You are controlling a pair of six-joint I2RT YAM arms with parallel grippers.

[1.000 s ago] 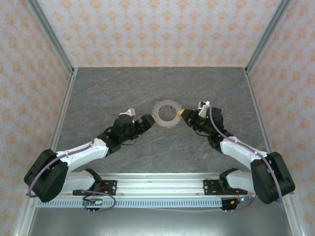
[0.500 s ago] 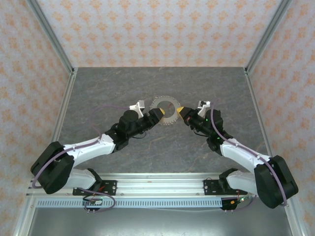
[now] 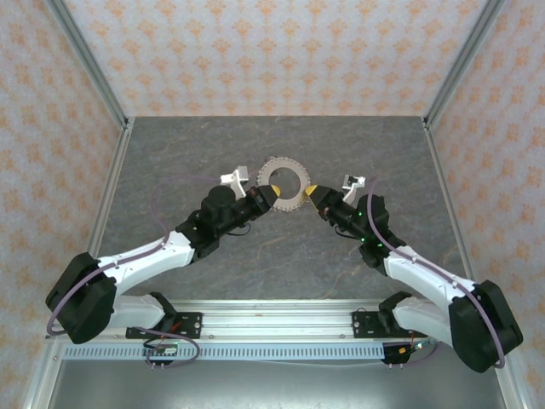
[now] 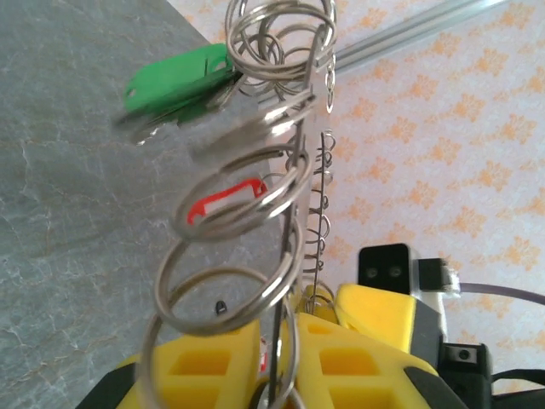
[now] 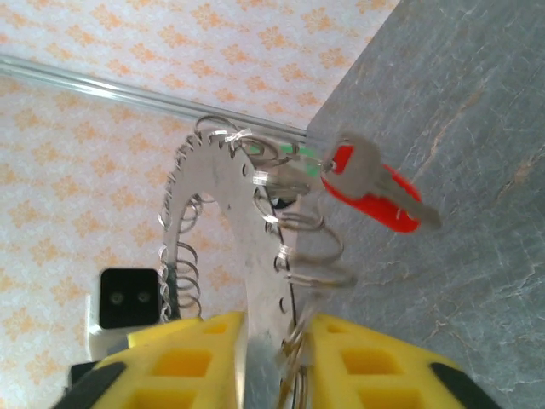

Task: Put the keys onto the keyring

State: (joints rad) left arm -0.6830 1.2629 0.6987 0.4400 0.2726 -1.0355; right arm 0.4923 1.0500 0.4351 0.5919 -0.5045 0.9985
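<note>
Over the mid table (image 3: 170, 162): keyring (image 3: 285, 189), roughly flat between both arms. On its left rim, newly swung in and closed down from wide: left gripper (image 3: 266, 198), pinching the plate. On the right rim: right gripper (image 3: 313, 198), jaws eased a little apart; cannot tell whether gripping. Reads as a handover leftward. Already hanging on small loops: green key (image 4: 174, 81), red key (image 5: 375, 187).
</note>
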